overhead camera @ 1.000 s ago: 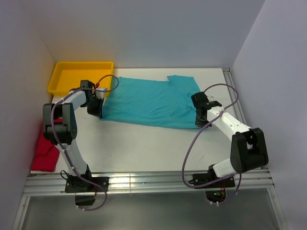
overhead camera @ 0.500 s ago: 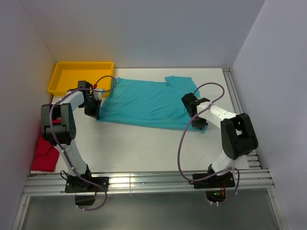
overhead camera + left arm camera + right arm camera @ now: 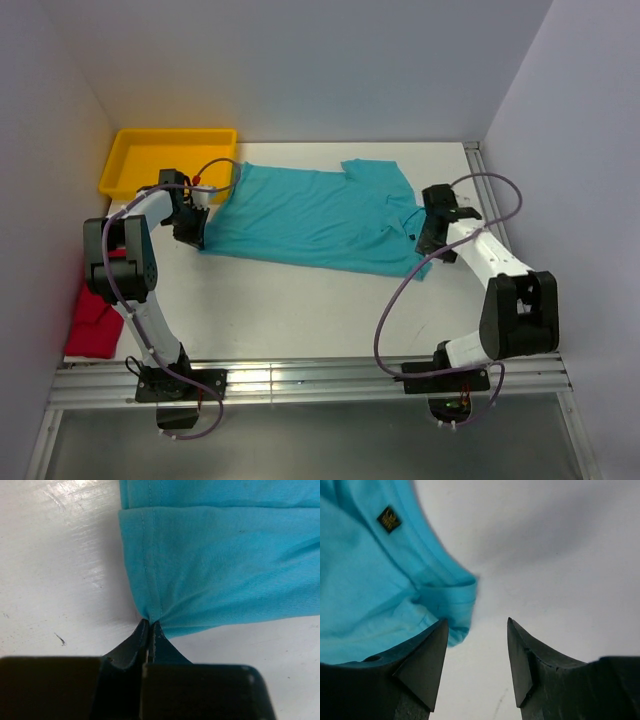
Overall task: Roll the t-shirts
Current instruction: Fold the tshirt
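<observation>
**A:** Where is the teal t-shirt [image 3: 310, 215] lying?

**B:** It is spread mostly flat on the white tabletop [image 3: 300, 300], just beside the yellow tray [image 3: 165, 160]. It stretches away from the tray's near right corner. One end comes close to that corner, and the other end is well apart from the tray.

**A:** And the left jaws?

**B:** They are pinched closed on the shirt's corner nearest the tray, just in front of the tray's near right corner. In the left wrist view a stitched edge of the teal cloth gathers into a small pucker right where the tips meet. A second layer of stitched edge lies just beyond it.

**A:** Do the right jaws have hold of anything?

**B:** No. They stand open at the end of the shirt farthest from the tray, and nothing sits between them. In the right wrist view the shirt's corner curls beside one fingertip. The small dark label [image 3: 388, 518] shows on the hem a little farther in.

**A:** Is that end flat?

**B:** Not quite. The cloth there is rumpled, and the hem corner trails off the shirt's near edge.

**A:** And the red t-shirt [image 3: 95, 315]?

**B:** It is folded flat at the tabletop's edge, well apart from the tray on its near side. It lies behind the left arm [image 3: 120, 262], and neither pair of jaws touches it.
</observation>
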### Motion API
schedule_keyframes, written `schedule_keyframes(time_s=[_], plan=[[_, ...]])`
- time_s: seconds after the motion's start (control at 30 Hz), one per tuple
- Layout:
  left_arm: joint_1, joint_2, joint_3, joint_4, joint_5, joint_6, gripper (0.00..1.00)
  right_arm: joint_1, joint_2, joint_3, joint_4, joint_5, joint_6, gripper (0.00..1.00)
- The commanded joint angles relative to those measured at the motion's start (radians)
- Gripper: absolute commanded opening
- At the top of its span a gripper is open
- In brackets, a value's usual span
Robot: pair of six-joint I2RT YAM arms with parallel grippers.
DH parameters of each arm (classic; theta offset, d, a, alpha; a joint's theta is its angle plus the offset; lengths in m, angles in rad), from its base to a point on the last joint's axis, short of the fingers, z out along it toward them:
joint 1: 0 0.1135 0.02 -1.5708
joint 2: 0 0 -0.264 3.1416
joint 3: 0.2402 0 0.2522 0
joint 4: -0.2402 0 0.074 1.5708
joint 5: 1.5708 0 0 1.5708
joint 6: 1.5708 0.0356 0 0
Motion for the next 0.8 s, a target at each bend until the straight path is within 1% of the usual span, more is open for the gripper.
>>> schedule_keyframes(time_s=[0.0, 0.03, 0.1, 0.17, 0.3, 0.43, 0.57, 0.63, 0.77], plan=[[0.017, -0.01, 0.009, -0.047, -0.046, 0.043, 0.0, -0.133, -0.067, -0.061, 0.121, -0.177, 0.097, 0.57], [0.019, -0.011, 0.012, -0.051, -0.043, 0.044, 0.0, -0.182, -0.103, -0.104, 0.144, -0.214, 0.138, 0.55], [0.017, -0.013, 0.014, -0.052, -0.042, 0.05, 0.0, -0.228, -0.145, -0.162, 0.221, -0.331, 0.184, 0.52], [0.017, -0.011, 0.026, -0.063, -0.034, 0.052, 0.0, -0.251, -0.197, -0.248, 0.277, -0.343, 0.264, 0.5], [0.017, -0.013, 0.038, -0.072, -0.032, 0.053, 0.0, -0.308, -0.233, -0.371, 0.373, -0.452, 0.355, 0.47], [0.017, -0.016, 0.043, -0.078, -0.028, 0.058, 0.0, -0.331, -0.214, -0.449, 0.446, -0.468, 0.402, 0.46], [0.017, -0.02, 0.029, -0.075, -0.022, 0.063, 0.0, -0.342, -0.211, -0.49, 0.518, -0.46, 0.439, 0.46], [0.017, -0.022, 0.025, -0.072, -0.019, 0.063, 0.0, -0.345, -0.191, -0.506, 0.572, -0.472, 0.461, 0.46], [0.019, -0.022, 0.022, -0.069, -0.017, 0.066, 0.0, -0.345, -0.154, -0.532, 0.624, -0.495, 0.476, 0.47]])
